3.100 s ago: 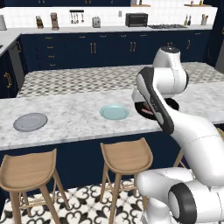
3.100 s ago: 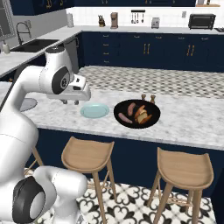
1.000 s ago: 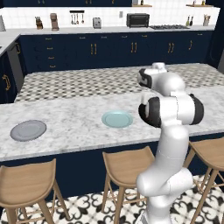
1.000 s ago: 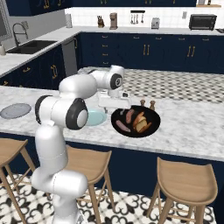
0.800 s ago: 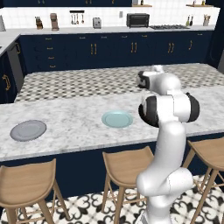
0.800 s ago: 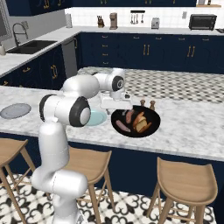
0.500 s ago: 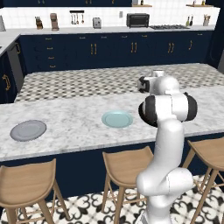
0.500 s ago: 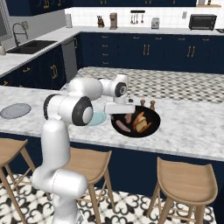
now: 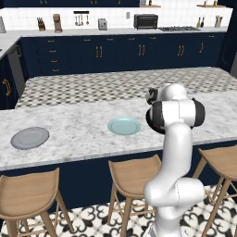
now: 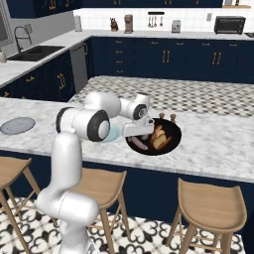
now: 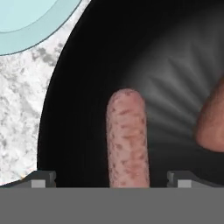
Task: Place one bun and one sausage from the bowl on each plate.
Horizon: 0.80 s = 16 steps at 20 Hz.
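Observation:
The black bowl [image 10: 174,131] sits on the marble counter, right of the light blue-teal plate [image 10: 113,133]. It holds orange-brown buns [image 10: 159,137] and two pinkish sausages [image 10: 139,144]. My gripper [image 10: 138,132] reaches down into the bowl's left side. In the hand view the gripper [image 11: 111,177] is open, one fingertip on each side of a sausage [image 11: 127,139] lying on the bowl's floor [image 11: 87,65]. A brown rounded piece [image 11: 213,120] lies at the right edge; I cannot tell which kind it is. The grey plate [image 9: 30,137] is far left, the teal plate [image 9: 124,125] mid-counter.
Two small wooden shakers [image 10: 166,116] stand on the counter behind the bowl. Wooden stools [image 10: 210,206] line the counter's near side. The grey plate [image 10: 17,125] lies well left of the arm. Marble counter [image 9: 74,139] runs between the plates.
The hand has dropped lower into the bowl and now straddles a sausage. The jaws have stayed wide apart. Plates and bowl have not moved.

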Tool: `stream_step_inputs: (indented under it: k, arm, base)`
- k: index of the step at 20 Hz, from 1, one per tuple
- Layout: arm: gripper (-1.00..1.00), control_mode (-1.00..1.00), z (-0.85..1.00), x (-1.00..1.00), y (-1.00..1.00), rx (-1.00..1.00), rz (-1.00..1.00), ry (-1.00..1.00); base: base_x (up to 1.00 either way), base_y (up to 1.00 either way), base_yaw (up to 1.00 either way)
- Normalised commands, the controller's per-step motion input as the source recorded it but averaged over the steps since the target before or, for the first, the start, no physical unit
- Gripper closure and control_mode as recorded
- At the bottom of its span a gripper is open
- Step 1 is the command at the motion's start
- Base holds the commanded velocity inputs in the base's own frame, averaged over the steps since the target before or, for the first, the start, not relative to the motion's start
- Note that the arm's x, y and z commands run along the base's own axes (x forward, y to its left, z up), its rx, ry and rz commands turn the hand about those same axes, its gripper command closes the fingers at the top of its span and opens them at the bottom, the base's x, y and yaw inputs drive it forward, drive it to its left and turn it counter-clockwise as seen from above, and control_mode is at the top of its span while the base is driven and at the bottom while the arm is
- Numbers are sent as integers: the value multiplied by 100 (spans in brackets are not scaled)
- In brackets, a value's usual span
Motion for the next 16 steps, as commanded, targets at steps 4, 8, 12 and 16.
stream_step_inputs:
  k: [4, 8, 12, 16]
  arm:
    - [-100, -100, -9, 52, -10, 11, 0, 6]
    - [-100, -100, -11, 42, -12, 13, 0, 12]
    - [-100, -100, -57, 2, -1, 9, 0, 22]
    - [-100, -100, -24, -21, 1, 1, 0, 3]
  base:
    - [0, 0, 0]
    - [0, 0, 0]
    - [0, 0, 0]
    - [0, 0, 0]
